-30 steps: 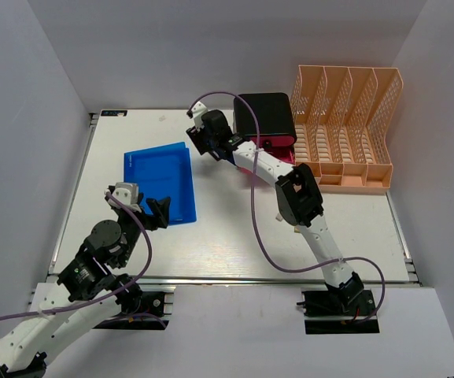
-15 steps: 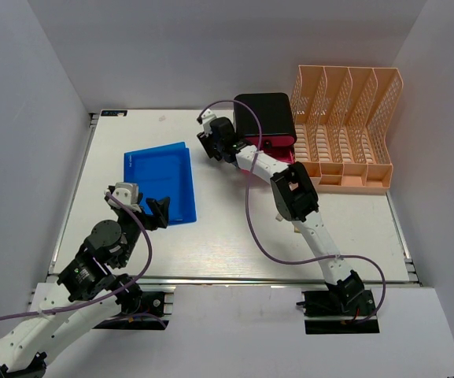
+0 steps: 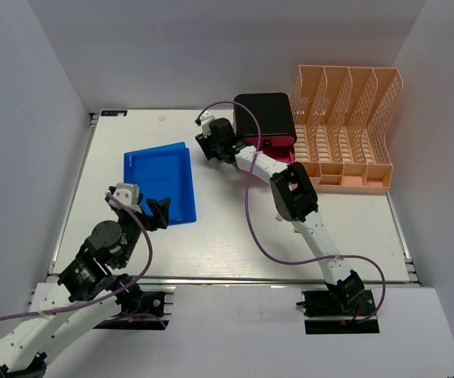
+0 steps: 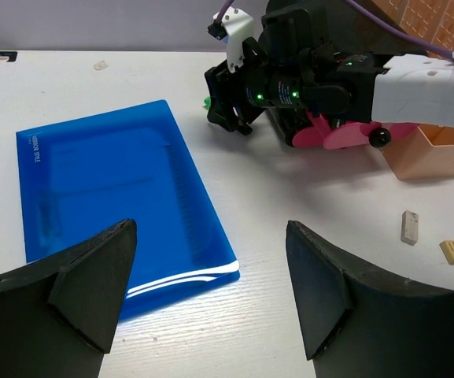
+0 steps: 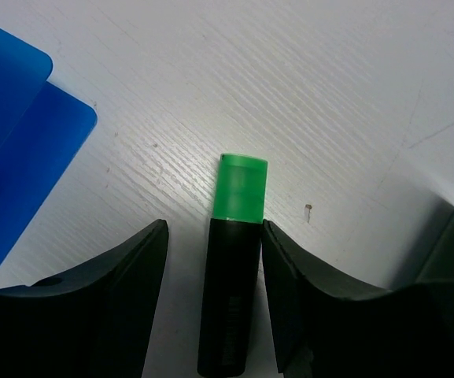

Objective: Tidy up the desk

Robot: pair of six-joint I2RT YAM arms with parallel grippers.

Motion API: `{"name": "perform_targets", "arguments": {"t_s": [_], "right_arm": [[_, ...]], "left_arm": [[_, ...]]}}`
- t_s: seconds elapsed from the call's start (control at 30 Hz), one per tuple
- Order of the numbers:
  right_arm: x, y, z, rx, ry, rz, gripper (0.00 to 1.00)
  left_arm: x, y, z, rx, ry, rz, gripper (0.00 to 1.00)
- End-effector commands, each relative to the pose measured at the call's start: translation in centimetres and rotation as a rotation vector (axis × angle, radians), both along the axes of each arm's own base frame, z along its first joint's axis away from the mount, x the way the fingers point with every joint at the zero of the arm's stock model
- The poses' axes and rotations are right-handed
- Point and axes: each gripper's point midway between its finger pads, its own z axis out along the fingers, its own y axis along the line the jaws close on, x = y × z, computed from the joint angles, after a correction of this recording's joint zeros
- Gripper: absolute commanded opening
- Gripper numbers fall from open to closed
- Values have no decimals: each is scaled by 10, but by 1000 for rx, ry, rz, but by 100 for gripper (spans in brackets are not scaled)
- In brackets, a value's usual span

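White desk (image 3: 227, 228) under both arms, right gripper (image 5: 213, 232) far centre, jaws open astride a green-capped highlighter (image 5: 234, 276) lying flat, left gripper (image 4: 211, 232) wide open above the blue folder (image 4: 116, 197), near left

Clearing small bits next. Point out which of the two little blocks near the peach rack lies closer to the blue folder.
The longer whitish block; the shorter tan block sits farther right, away from the blue folder.

Robot lab cell: plain panels (image 3: 46, 94) enclose desk (image 3: 219, 228).
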Motion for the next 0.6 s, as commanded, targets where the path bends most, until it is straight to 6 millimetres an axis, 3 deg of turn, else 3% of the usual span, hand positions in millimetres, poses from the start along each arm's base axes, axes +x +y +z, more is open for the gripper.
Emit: {"name": "perform_targets", "arguments": {"t_s": [0.0, 0.3, 0.47, 0.57], "right_arm": [[0, -1, 9, 23, 10, -1, 57], [-8, -11, -3, -27, 68, -10, 55], [-28, -19, -14, -70, 133, 36, 47], [-42, -23, -22, -102, 160, 69, 36]], "left_arm": [[-1, 1, 3, -7, -17, -4, 86], [-3, 3, 6, -18, -30, -6, 86], [-3, 3, 7, -17, -33, -8, 86], [-3, 2, 7, -17, -33, -8, 86]]}}
